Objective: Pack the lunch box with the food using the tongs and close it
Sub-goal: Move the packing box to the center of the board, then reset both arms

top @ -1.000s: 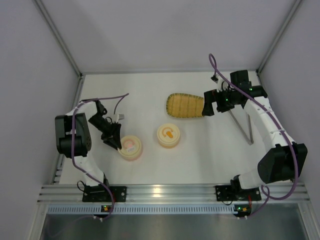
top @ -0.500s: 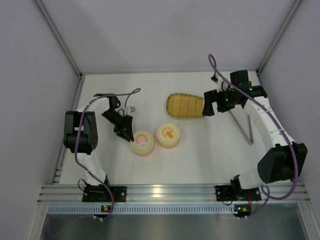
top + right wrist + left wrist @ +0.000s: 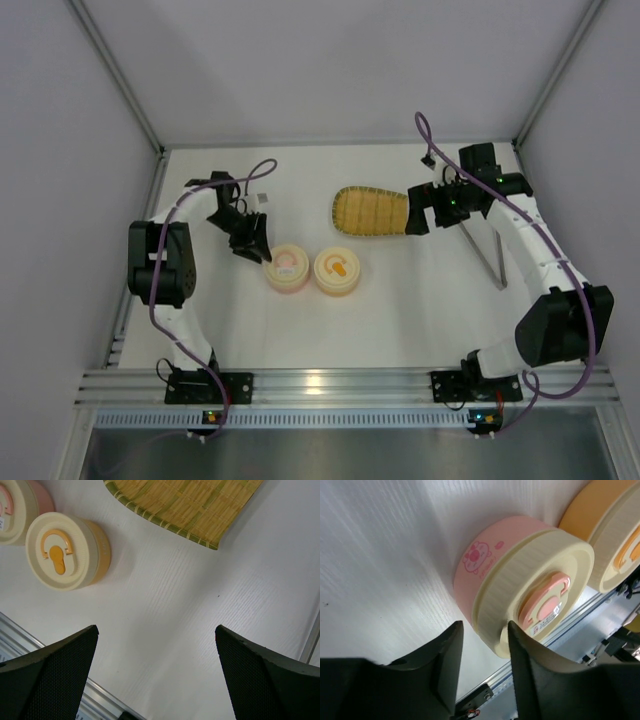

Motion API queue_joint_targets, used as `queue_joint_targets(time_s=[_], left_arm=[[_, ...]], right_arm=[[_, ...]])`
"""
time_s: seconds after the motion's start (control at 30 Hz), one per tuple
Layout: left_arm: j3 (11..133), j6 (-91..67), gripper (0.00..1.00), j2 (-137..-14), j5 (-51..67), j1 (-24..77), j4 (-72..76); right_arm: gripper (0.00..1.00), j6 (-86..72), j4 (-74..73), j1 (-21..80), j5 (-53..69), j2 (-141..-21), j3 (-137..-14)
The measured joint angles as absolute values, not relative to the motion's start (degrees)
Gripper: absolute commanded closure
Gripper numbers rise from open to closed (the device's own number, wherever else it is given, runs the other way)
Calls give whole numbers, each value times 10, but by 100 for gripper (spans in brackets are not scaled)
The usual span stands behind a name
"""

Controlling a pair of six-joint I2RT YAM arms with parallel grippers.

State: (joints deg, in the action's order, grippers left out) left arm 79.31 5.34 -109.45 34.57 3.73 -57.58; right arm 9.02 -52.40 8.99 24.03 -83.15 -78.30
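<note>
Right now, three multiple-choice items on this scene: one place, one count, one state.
1. Where do the tongs lie? A) on the table, right of the tray B) on the tray C) against the back wall
2. How many round lidded containers stand on the table? A) one B) two C) three
3. The right gripper is: A) shut on the tongs B) shut on a lid C) open, empty
Answers: 1 A, they lie flat beside the right arm; 2 B, a pink container and an orange container; 3 C, its fingers stand wide apart with nothing between.
</note>
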Motion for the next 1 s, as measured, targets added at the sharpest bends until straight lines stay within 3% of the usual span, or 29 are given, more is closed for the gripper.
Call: queue_joint_targets(time_s=[0.1, 0.17, 0.2, 0.47, 0.73, 1.0], left_arm=[[794, 62, 24, -1094, 338, 37, -564], [795, 69, 13, -1090, 336, 37, -564], [795, 73, 2, -1085, 336, 37, -565], [811, 93, 2, -949, 331, 34, -570], [730, 51, 2, -727, 238, 22, -500], [656, 27, 2, -708, 164, 20, -476]], right_arm=[[1, 90, -524, 90, 241, -831, -783], [1, 90, -524, 90, 240, -831, -783], [1, 90, -524, 90, 241, -830, -783], [1, 88, -523, 74, 243, -801, -785], [1, 74, -506, -31, 239, -742, -767], [1, 73, -476, -48, 207, -708, -667]])
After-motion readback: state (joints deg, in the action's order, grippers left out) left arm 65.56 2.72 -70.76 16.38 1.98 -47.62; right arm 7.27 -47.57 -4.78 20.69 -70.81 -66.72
